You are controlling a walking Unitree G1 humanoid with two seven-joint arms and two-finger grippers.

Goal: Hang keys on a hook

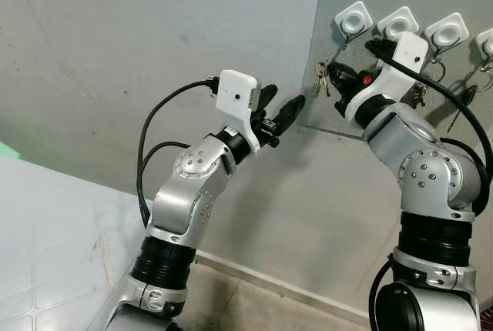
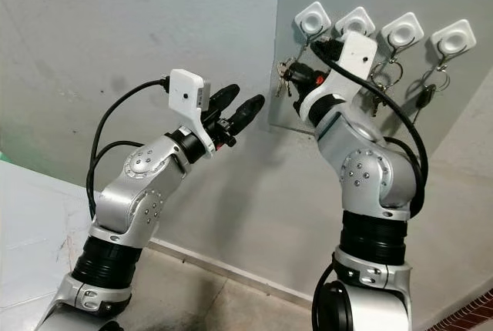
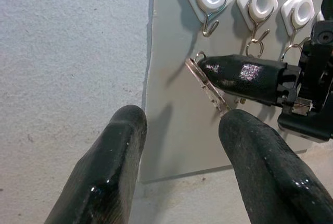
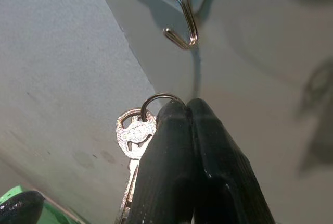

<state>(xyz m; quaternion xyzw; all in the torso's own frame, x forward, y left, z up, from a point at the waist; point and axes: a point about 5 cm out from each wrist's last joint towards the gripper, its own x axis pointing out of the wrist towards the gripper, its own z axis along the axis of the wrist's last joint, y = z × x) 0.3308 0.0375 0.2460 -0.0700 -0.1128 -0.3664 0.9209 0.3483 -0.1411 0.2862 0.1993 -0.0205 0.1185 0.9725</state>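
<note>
My right gripper [image 1: 330,78] is shut on the ring of a small bunch of silver keys [image 1: 321,80]. It holds them against a grey wall panel, just below the leftmost white hook [image 1: 353,18]. In the right wrist view the key ring [image 4: 160,99] sticks out of the shut fingertips [image 4: 177,117], and the bare wire hook [image 4: 182,32] is a little above it. One key [image 4: 132,133] hangs down beside the fingers. My left gripper [image 1: 283,110] is open and holds nothing. It points at the keys [image 3: 208,86] from the left, a short way off.
A row of white hooks [image 1: 398,21] [image 1: 447,31] runs to the right on the panel [image 3: 171,130]. Other keys [image 2: 424,96] hang from some of them. The panel's left edge meets a rough grey wall [image 1: 115,54]. A pale tiled surface [image 1: 46,254] lies at the lower left.
</note>
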